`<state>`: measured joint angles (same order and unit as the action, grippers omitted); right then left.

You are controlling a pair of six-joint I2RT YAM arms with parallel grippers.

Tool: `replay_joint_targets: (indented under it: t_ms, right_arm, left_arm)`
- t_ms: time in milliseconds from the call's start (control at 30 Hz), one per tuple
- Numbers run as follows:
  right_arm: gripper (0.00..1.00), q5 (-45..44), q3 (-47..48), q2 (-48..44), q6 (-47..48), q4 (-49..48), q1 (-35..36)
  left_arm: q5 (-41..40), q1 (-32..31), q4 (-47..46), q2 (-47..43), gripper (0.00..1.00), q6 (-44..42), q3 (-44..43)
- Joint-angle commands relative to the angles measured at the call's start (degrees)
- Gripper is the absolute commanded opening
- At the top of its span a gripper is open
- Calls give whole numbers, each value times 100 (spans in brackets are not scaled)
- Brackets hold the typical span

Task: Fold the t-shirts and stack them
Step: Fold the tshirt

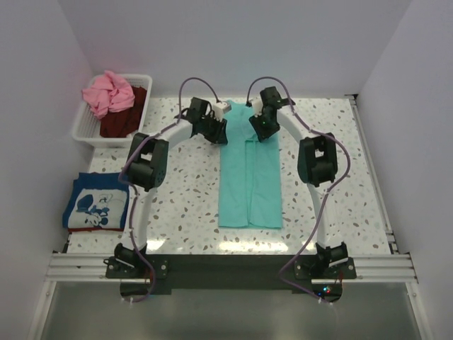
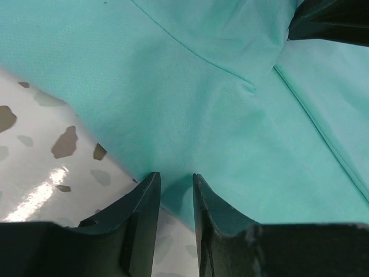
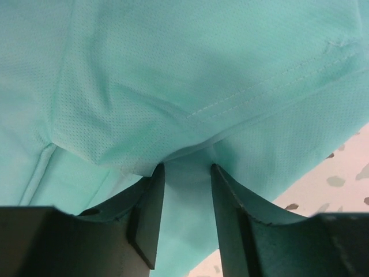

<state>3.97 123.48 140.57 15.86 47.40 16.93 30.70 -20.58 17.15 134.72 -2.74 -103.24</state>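
— Where is the teal t-shirt (image 1: pixel 249 184) found?
— It is laid lengthwise at the middle of the table (image 1: pixel 177 205), folded narrow. Its far end is under the left gripper (image 2: pixel 176 199) and the right gripper (image 3: pixel 187 190), jaws set narrow.

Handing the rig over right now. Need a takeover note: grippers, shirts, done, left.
Left gripper: part open over the far end of the plain teal-green t-shirt, left side.
Right gripper: opening at the same far end, right side, cloth bunched between its fingers.
Teal shirt: folded lengthwise into a narrow strip, centre of the speckled table.
Done: blue t-shirt with white print lies folded at the near left.
Left: fold the teal strip crosswise and stack it. Then do the pink t-shirt and dark maroon t-shirt, both crumpled in the white slatted plastic basket.
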Motion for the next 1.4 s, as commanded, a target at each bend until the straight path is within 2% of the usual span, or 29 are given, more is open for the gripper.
replay_joint_targets:
  t_ms: [0, 67, 167, 200, 267, 300, 367, 400, 433, 500, 667, 733, 767, 800, 833, 867, 900, 933, 1000, 1100, 1167, 1267, 1367]
  right_arm:
    - [46, -89, 228, 427, -206, -275, 12]
    - [51, 235, 615, 375, -276, 14, 21]
    - [59, 578, 590, -300, -338, 33, 21]
    - [66, 648, 546, -746, -294, 7, 12]
    - [72, 798, 414, -1267, -145, -37, 12]
    - [78, 833, 353, -1504, -83, -72, 12]
    - [86, 956, 37, -2312, 109, -265, 12]
    - [96, 1009, -321, -2637, 180, -527, 12]
    - [99, 1027, -542, -3162, 216, -686, 12]
    - [99, 1272, -1138, -3710, 461, -977, 21]
    - [98, 2334, -2476, -5231, 1636, -1364, 30]
    - [99, 2477, -2724, -5504, 2216, -910, 109]
    - [99, 2660, -2681, -5653, 2655, -481, 135]
    - [99, 3236, -2645, -5733, 3138, 585, 135]
    - [99, 3355, -2775, -5838, 3595, 865, 161]
    - [99, 3478, -3247, -6170, 3652, 1007, 179]
    - [99, 3688, -3538, -6321, 3766, 1304, 223]
    - [99, 3690, -3829, -6497, 4332, 1542, 293]
    - [99, 3402, -4900, -6989, 4784, 1781, 564]
    - [98, 3260, -6412, -7725, 4936, 1170, 854]
    - [97, 3067, -7324, -8035, 4953, 791, 1013]
    - [91, 2768, -8100, -8353, 5049, 87, 1391]
    - [76, 2584, -8436, -8266, 5182, -291, 1673]
  left_arm:
    - [-134, 45, 175, 195, 34, -191, -354]
    - [-91, 45, 245, 126, 36, -261, -538]
    - [-21, 54, 368, -330, 42, -437, -706]
    - [-11, 54, 351, -506, 44, -516, -689]
    - [15, 54, 342, -1127, 51, -857, -557]
    - [-2, 54, 298, -1375, 54, -981, -461]
    - [-46, 54, 220, -2146, 78, -1480, -66]
    - [-55, 54, 193, -2412, 94, -1666, 92]
    - [-46, 54, 193, -2911, 100, -2042, 398]
    - [155, 45, 158, -3371, 100, -2387, 716]
    - [753, 28, -772, -5146, 100, -3117, 2710]
    - [1173, -7, -539, -5777, 100, -3948, 3335]
    - [1123, -103, -198, -5920, 100, -4005, 3459]
    - [1062, -209, 128, -6017, 100, -4136, 3538]
    - [1052, -445, 505, -6140, 100, -4547, 3574]
    - [1087, -543, 1222, -6202, 100, -4803, 3652]
    - [1122, -657, 1473, -6386, 100, -5084, 3993]
    - [957, -945, 1415, -6509, 100, -5165, 4257]
    - [798, -1193, 1064, -6756, 100, -4982, 5124]
    - [526, -1685, 309, -7046, 100, -4895, 6101]
    - [280, -2080, -131, -7003, 100, -4850, 6394]
    - [-107, -2538, -597, -6758, 95, -4858, 6781]
    - [-178, -2776, -703, -6371, 87, -4973, 6870]
